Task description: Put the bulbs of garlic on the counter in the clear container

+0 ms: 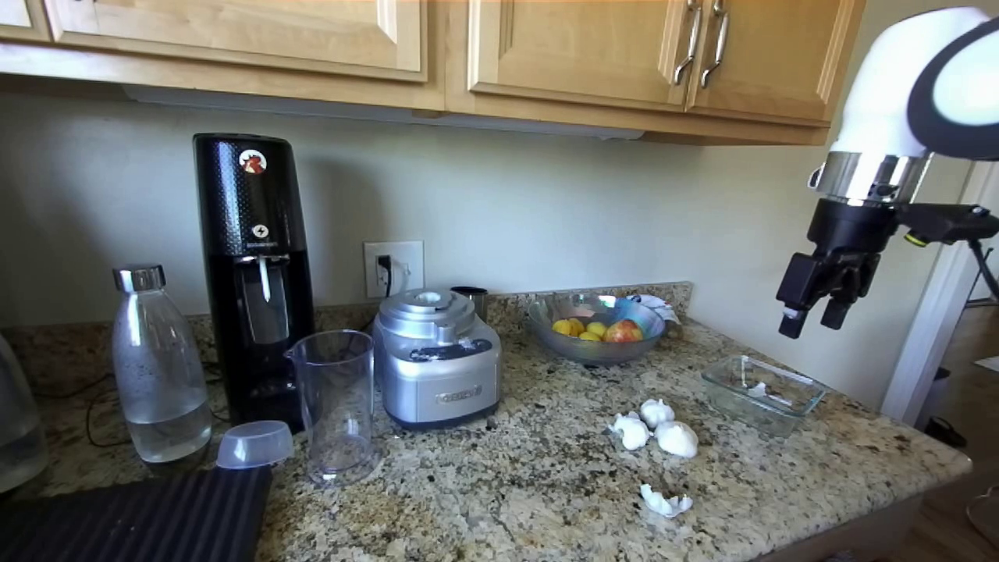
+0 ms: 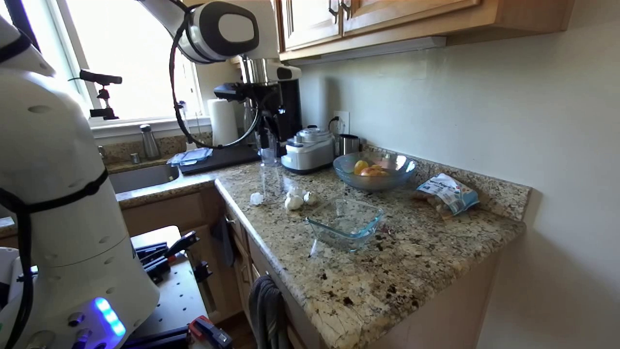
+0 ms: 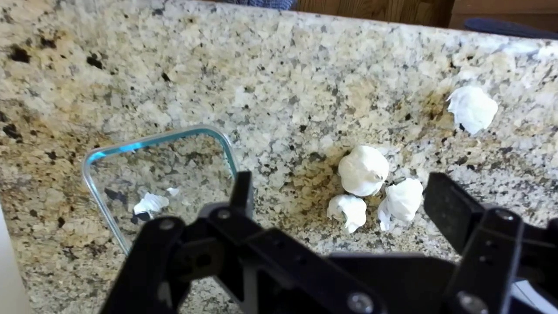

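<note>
Three white garlic bulbs sit clustered on the granite counter (image 1: 546, 492): a large bulb (image 3: 363, 170), a smaller bulb (image 3: 347, 212) and another bulb (image 3: 403, 199). The cluster also shows in an exterior view (image 2: 293, 202). A white papery garlic piece (image 3: 472, 109) lies apart, nearer the front edge; it looks like hollow skin in an exterior view (image 1: 665, 503). The clear container (image 1: 745, 402) stands beside the cluster and holds a few white skin scraps (image 3: 151, 203). My gripper (image 3: 340, 183) is open and empty, high above the counter, with the bulbs between its fingers in the wrist view.
A glass fruit bowl (image 1: 593, 355) stands near the wall behind the bulbs. A silver food processor (image 1: 441, 382), a tall clear cup (image 1: 337, 421) and a black soda machine (image 1: 254, 312) stand farther along. A bag (image 2: 448, 191) lies near the wall. Cabinets (image 1: 655, 47) hang above.
</note>
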Available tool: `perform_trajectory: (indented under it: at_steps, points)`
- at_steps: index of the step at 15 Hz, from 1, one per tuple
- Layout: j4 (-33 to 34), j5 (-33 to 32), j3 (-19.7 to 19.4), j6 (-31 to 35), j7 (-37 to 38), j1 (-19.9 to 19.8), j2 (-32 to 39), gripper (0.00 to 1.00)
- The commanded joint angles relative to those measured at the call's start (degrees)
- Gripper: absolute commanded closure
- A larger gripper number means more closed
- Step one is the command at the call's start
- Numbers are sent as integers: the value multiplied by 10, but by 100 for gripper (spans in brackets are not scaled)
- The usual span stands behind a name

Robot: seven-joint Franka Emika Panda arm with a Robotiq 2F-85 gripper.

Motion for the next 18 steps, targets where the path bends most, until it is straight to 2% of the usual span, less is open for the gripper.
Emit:
perform_trajectory:
  at_steps: [1,3,4,11,18]
  points:
    - [36,-33,21,56,57,6,82,0]
    - [55,-64,33,57,80,6,115,0]
    - [35,-41,12,48,49,16,84,0]
    - [45,-44,9,48,53,19,101,0]
    - [67,-48,19,149,155,13,212,0]
